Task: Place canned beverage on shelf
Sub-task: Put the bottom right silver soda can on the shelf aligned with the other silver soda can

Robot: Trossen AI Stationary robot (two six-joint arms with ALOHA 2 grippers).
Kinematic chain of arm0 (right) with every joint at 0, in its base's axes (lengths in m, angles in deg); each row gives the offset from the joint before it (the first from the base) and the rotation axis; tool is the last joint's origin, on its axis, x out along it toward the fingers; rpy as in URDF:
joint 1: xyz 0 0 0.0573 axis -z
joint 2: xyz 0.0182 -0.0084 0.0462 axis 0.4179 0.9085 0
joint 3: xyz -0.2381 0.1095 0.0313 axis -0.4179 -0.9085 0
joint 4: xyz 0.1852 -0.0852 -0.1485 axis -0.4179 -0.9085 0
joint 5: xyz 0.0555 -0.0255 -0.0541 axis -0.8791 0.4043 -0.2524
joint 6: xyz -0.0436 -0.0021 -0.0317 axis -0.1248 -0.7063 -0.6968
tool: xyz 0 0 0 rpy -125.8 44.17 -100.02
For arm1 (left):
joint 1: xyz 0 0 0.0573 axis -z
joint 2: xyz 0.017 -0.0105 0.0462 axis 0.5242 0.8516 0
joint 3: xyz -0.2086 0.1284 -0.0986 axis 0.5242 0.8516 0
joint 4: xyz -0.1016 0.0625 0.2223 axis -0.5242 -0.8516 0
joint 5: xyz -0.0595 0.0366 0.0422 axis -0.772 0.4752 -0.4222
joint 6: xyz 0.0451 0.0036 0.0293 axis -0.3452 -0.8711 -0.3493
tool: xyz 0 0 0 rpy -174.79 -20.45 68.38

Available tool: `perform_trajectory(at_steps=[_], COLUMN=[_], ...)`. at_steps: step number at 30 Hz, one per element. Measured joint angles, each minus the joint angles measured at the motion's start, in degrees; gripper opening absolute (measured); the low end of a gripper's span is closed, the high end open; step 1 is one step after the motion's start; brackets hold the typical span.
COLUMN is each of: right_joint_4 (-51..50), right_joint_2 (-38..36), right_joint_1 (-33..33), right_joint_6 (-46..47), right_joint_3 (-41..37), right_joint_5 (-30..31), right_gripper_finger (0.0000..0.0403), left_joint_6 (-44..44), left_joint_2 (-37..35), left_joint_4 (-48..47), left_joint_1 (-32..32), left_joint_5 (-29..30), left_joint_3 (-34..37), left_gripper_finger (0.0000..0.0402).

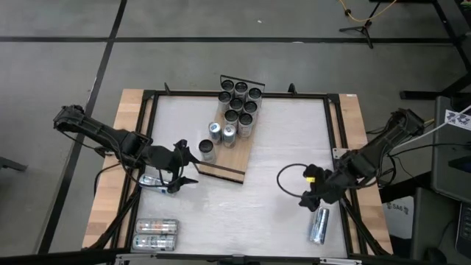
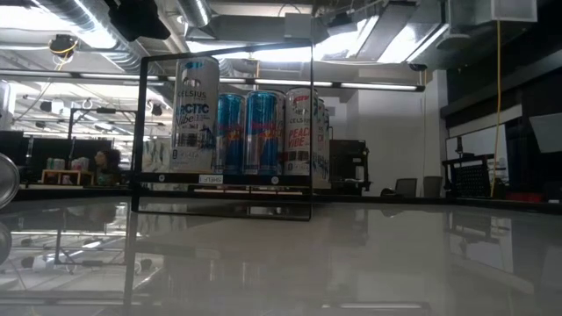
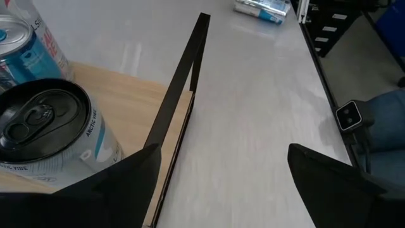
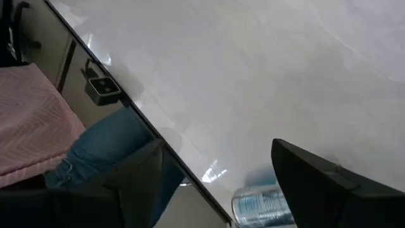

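The shelf (image 1: 234, 151), a light-wood board with a black wire rail (image 3: 180, 82) at its near end, lies slanted on the white table. Several cans stand upright on it. The nearest is a white can with a black top (image 3: 44, 126) (image 1: 207, 151). My left gripper (image 1: 191, 168) (image 3: 221, 199) hovers open just left of that end, nothing between its fingers. A silver can (image 1: 319, 225) (image 4: 261, 206) lies on its side near the table's right front corner. My right gripper (image 1: 312, 202) (image 4: 218, 190) hangs open above it, slanting down, apart from it.
Two cans (image 1: 156, 234) lie on their sides at the front left, and another (image 1: 151, 179) lies under my left arm. The table's black frame (image 1: 335, 125) runs along its edges. Bare white tabletop (image 1: 272, 147) spreads between the shelf and my right arm. Blue cloth (image 4: 107, 149) shows beyond the table's edge.
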State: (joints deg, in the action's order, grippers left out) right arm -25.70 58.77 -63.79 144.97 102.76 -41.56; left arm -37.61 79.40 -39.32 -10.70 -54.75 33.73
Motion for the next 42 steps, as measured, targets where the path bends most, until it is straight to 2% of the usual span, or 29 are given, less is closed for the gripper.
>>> perform_trajectory(at_steps=[7, 17, 24, 27, 31, 35, 42], right_joint_4=[-0.81, -11.15, -11.28, -11.08, -9.22, -8.63, -8.79], right_joint_2=[0.38, 0.41, 1.65, 2.91, 4.91, 6.24, 8.97], right_joint_1=[-5.07, -12.58, -17.0, -18.06, -18.05, -17.9, -17.94], right_joint_6=[5.66, 21.71, 22.0, 21.98, 20.01, 18.3, 26.89], right_joint_3=[0.0, 0.0, 0.0, 0.0, 0.0, -0.02, -0.02], right_joint_5=[0.5, 1.54, 9.04, 10.12, 8.17, 2.96, -3.58], right_gripper_finger=[0.0285, 0.0285, 0.0285, 0.0285, 0.0285, 0.0285, 0.0285], left_joint_6=[0.0, 0.0, 0.0, 0.0, 0.02, 0.04, 0.11], left_joint_2=[0.02, 0.02, 0.02, 0.02, 0.03, 0.04, 0.04], left_joint_4=[0.0, -0.02, -0.02, -0.04, -0.04, -0.03, -0.04], left_joint_1=[-0.01, 0.0, -0.01, 0.01, -0.01, -0.01, -0.01], left_joint_5=[0.0, 0.0, 0.0, 0.0, 0.0, 0.0, 0.0], left_joint_3=[0.0, 0.0, 0.0, 0.0, 0.0, 0.0, -0.02], left_gripper_finger=[0.0337, 0.0337, 0.0337, 0.0337, 0.0337, 0.0337, 0.0337])
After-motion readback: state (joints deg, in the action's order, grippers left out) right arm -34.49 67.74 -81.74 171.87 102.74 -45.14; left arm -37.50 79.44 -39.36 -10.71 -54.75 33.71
